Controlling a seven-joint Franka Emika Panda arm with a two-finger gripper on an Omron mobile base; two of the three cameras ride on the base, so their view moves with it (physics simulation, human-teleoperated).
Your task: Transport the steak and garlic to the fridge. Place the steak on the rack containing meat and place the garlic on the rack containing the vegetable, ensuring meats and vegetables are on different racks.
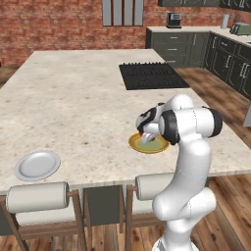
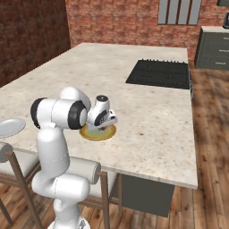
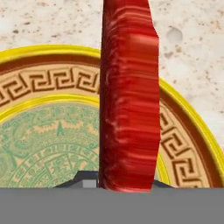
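- Hand view: steak (image 3: 129, 96) stands on edge over the patterned yellow plate (image 3: 48, 87) on the bench (image 3: 192, 39)
- Fingers (image 3: 124, 183) closed on its lower end
- Likely soft, slick, light; grip at slab's lower end

The arm's hand hangs low over a yellow-rimmed plate (image 1: 148, 143) — a grey plate (image 1: 37, 164) sits well apart on the counter (image 1: 73, 98).

no readable text, labels or numbers anywhere
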